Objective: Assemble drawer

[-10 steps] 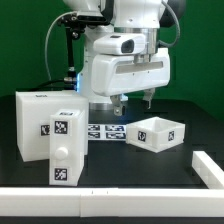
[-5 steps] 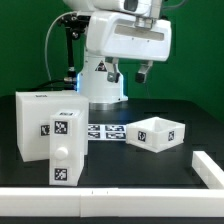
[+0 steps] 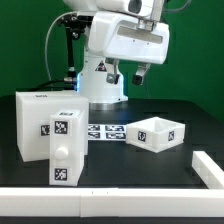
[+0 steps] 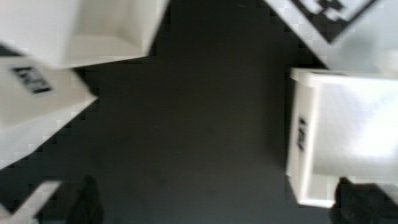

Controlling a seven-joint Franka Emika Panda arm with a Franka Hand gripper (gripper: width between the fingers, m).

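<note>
two trays and one casing on the table, none of them joined as far as i can see.

- gripper (image 3: 125,74) hangs high above the black table (image 3: 185,115). the jaws are spread wide with nothing between them. the wrist view agrees: dark fingertips (image 4: 59,200) at the edges, bare table between.
- open tray (image 3: 155,132) sits below the tool, off toward the exterior view's right. it is mouth up with a tag on the near wall. i'd say it lies that way so a side wall can be pinched from above. its white rim (image 4: 338,130) fills one side of the wrist view.
- casing (image 3: 35,125) is lower and well off toward the exterior view's left. i cannot tell which face is open.
- knobbed tray (image 3: 63,150) stands on end just in front of the casing, knob toward the camera. i cannot tell whether the two touch.
- marker board (image 3: 105,132) lies flat between the casing and the open tray.
- white rail (image 3: 120,203) borders the table on the near side. my guess is that it is a stop to brace parts against.

judgement: this height lets the wrist camera take in both parts before i commit. the wide jaws suit a tray wall. the open tray looks the likelier pick. it looks light, so an off-centre pinch could tip it or skid it.
</note>
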